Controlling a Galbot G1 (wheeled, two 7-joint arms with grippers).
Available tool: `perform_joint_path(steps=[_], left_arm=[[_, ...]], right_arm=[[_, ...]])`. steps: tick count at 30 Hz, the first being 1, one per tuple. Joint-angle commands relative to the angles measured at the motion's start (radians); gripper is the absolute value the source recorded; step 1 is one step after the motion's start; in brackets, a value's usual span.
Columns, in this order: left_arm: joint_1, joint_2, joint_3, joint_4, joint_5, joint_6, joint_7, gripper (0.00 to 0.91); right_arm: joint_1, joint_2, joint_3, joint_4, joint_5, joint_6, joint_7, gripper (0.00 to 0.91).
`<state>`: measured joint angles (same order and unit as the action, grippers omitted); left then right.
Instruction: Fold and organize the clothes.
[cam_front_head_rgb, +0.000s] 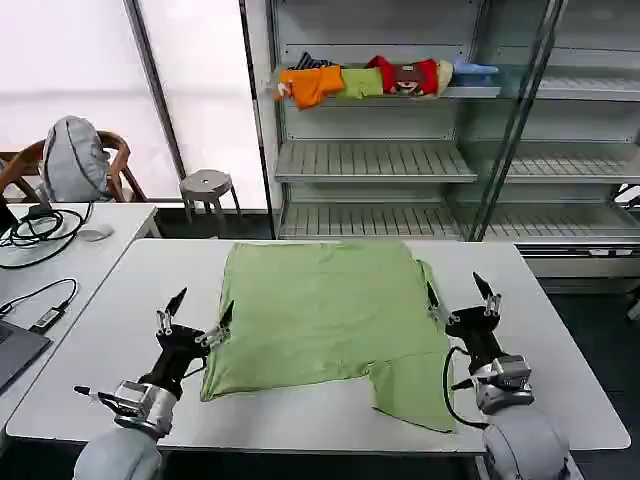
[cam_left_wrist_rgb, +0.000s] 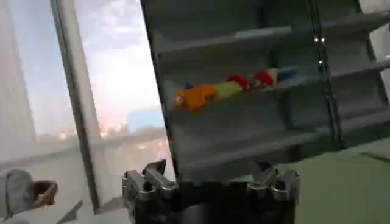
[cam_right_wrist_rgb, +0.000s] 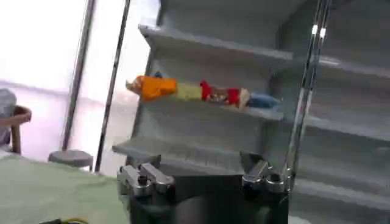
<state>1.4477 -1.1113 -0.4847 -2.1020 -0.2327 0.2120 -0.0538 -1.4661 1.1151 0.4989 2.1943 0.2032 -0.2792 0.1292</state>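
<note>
The clothes are one light green shirt (cam_front_head_rgb: 320, 310), spread flat on the white table (cam_front_head_rgb: 560, 330), with one short sleeve (cam_front_head_rgb: 410, 385) lying toward the front right. No collar or print is visible on the side facing up. My left gripper (cam_front_head_rgb: 203, 306) is open, tips pointing forward, at the shirt's left edge near the front corner. My right gripper (cam_front_head_rgb: 457, 290) is open at the shirt's right edge. In the left wrist view the left gripper (cam_left_wrist_rgb: 210, 176) holds nothing, and the green cloth (cam_left_wrist_rgb: 347, 189) lies beside it. The right gripper (cam_right_wrist_rgb: 204, 176) is likewise empty beside the cloth (cam_right_wrist_rgb: 49, 192).
A metal shelf rack (cam_front_head_rgb: 380, 160) stands behind the table, with orange, green, red and blue garments (cam_front_head_rgb: 370, 80) bunched in a row on one shelf. A stool (cam_front_head_rgb: 207, 185) stands at the back left. A second table (cam_front_head_rgb: 100, 250) to the left carries cables and a laptop (cam_front_head_rgb: 15, 350).
</note>
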Motion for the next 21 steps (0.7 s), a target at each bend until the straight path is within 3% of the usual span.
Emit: perform_joint_path(steps=[1,4,7,12,17,21], left_arm=[[0.140,0.004,0.011,-0.092,-0.139,0.229,-0.066,0.907],[0.158,0.012,-0.003,-0.135,-0.181,0.291,-0.102,0.907],[0.173,0.014,-0.006,-0.144,-0.187,0.316,-0.144,0.907],[0.192,0.013,-0.027,-0.149,-0.199,0.338,-0.197,0.907],[0.193,0.017,-0.041,-0.136,-0.223,0.337,-0.214,0.907],[0.187,0.021,-0.053,-0.140,-0.235,0.338,-0.218,0.907]], right_arm=[[-0.266,-0.036,0.081,0.093,-0.020,-0.015,-0.072,0.907],[-0.311,-0.037,0.095,0.119,0.057,-0.039,-0.024,0.907],[-0.355,-0.029,0.089,0.132,0.044,-0.069,-0.015,0.907],[-0.390,-0.010,0.106,0.119,0.043,-0.121,-0.028,0.907],[-0.407,-0.014,0.111,0.118,0.038,-0.120,-0.078,0.907],[-0.403,-0.007,0.110,0.103,0.036,-0.122,-0.083,0.907]])
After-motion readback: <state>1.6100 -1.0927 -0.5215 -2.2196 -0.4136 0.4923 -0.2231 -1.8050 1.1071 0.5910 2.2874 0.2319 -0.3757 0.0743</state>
